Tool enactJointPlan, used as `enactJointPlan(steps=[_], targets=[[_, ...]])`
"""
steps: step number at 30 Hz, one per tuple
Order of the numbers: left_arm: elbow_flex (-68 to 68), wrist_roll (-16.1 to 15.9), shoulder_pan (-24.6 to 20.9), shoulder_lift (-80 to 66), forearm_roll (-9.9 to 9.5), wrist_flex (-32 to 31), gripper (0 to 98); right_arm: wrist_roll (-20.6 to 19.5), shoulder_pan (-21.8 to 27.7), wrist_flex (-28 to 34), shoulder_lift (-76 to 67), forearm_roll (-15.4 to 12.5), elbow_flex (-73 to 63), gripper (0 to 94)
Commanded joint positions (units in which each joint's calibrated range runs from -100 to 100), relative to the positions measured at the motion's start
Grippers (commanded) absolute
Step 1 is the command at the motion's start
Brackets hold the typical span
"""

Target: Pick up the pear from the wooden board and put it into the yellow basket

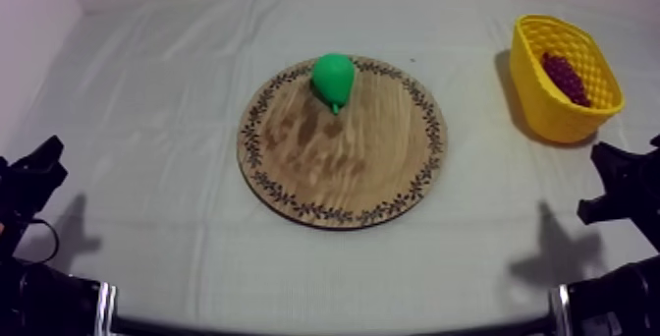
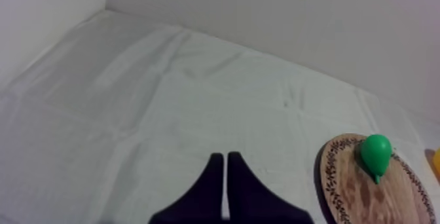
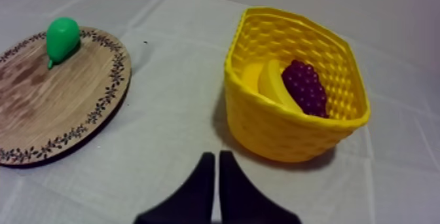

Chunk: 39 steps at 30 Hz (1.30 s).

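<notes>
A green pear (image 1: 334, 78) lies on its side at the far edge of the round wooden board (image 1: 344, 168) in the middle of the table. The yellow basket (image 1: 552, 114) stands at the far right, with grapes (image 1: 566, 77) inside. My left gripper (image 1: 37, 168) hovers above the table at the left and my right gripper (image 1: 617, 185) at the right, both far from the pear. The left fingers (image 2: 224, 156) lie together as a narrow wedge, with the pear (image 2: 376, 153) well off to the side. The right fingers (image 3: 217, 154) are also together, just in front of the basket (image 3: 281, 131).
In the right wrist view, a banana (image 3: 267, 82) lies beside the grapes (image 3: 304, 86) in the basket. The pear (image 3: 62, 38) sits on the board (image 3: 46, 109) left of the basket. Walls close the table at the back and left.
</notes>
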Motion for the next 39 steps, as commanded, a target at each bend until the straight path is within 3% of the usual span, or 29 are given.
enactJointPlan(steps=[1, 28, 39], targets=[[0.0, 0.0, 0.0, 0.0, 0.00, 0.0, 0.1, 0.0, 0.0, 0.0, 0.0, 0.0, 0.0, 0.4], [0.0, 0.0, 0.0, 0.0, 0.00, 0.0, 0.1, -1.6, -0.5, -0.4, 0.0, -0.1, 0.1, 0.5], [0.0, 0.0, 0.0, 0.0, 0.00, 0.0, 0.1, 0.5, -1.3, -1.8, 6.8, -0.4, -8.7, 0.3]])
